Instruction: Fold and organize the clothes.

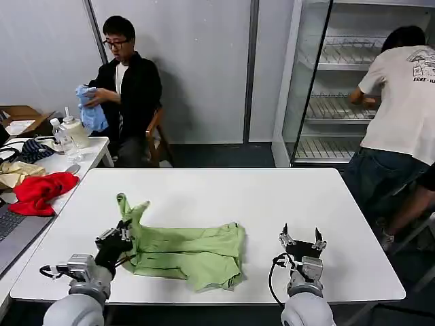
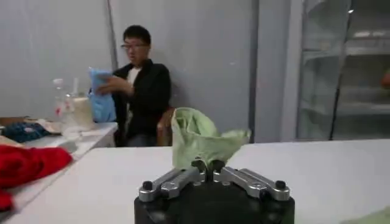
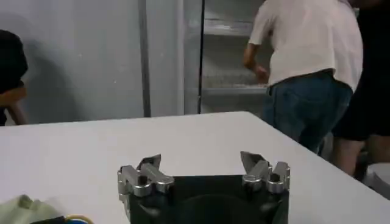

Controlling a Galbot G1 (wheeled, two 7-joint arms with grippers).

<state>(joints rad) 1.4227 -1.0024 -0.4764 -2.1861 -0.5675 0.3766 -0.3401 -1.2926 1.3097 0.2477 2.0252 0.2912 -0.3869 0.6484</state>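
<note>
While the left gripper (image 1: 123, 231) is pinching the near-left edge of the shirt (image 1: 194, 252), its fingers (image 2: 200, 164) are closing on a bunched fold of the pale green cloth, which is standing up just past the tips in the left wrist view. Right gripper (image 1: 302, 239) is idling near the front edge of the tabletop (image 1: 272, 197), well apart from the shirt, fingers (image 3: 150, 163) spread wide and holding nothing.

Shirt is lying crumpled, partly folded over itself, in the front-left-centre of the tabletop, one sleeve trailing back toward the far left.

Handling call: thin, soft cotton, light, no stiffness, so it is going to sag and drag rather than hold a crease. Not fragile, not slippery. Best holds are looking like hems or seam corners, pinched through a single layer edge; grabbing mid-panel is likely bunching several layers together.

Farther off, a red garment (image 1: 39, 191) is sitting on the side table (image 1: 95, 146) at left.
</note>
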